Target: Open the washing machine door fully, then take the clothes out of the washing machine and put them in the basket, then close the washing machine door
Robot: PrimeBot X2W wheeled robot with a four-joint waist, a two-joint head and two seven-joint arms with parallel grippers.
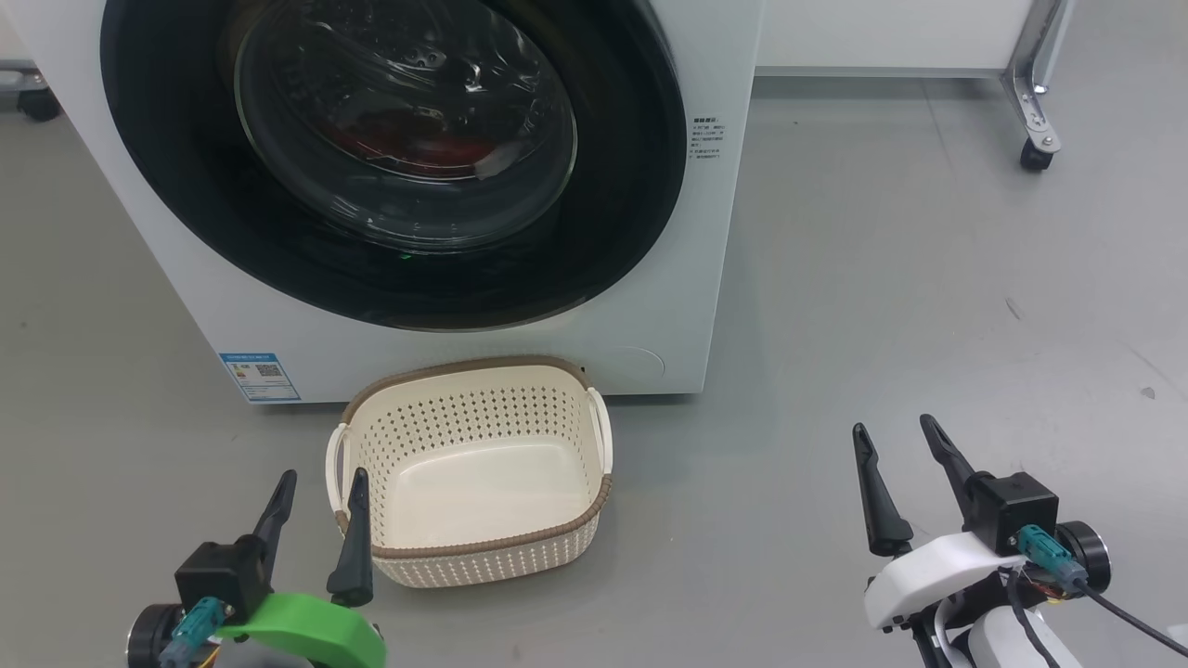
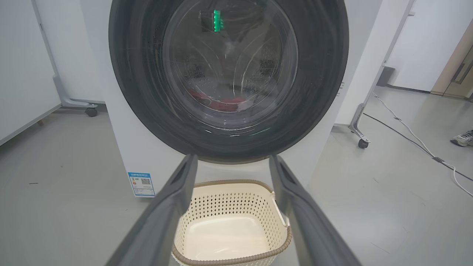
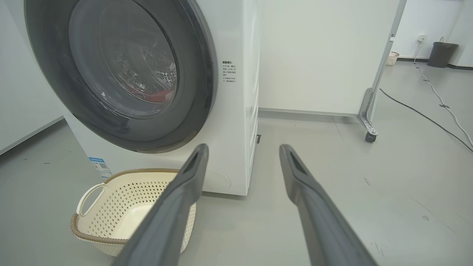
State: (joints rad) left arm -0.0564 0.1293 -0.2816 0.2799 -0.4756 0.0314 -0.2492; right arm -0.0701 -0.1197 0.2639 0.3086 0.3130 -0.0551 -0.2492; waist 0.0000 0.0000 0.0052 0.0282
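Both hands are spread wide and empty: your left hand (image 1: 325,475) is just beside the basket's (image 1: 492,557) near-left corner, your right hand (image 1: 893,424) well to the right above the floor. The washing machine door (image 1: 613,213) is shut, with red clothes (image 1: 408,153) behind its glass. Lift the left hand carelessly and you will likely knock the basket askew.

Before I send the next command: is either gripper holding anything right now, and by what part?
Nothing is held. The left gripper and right gripper both stand open with nothing between them; the washing machine door is shut, untouched.
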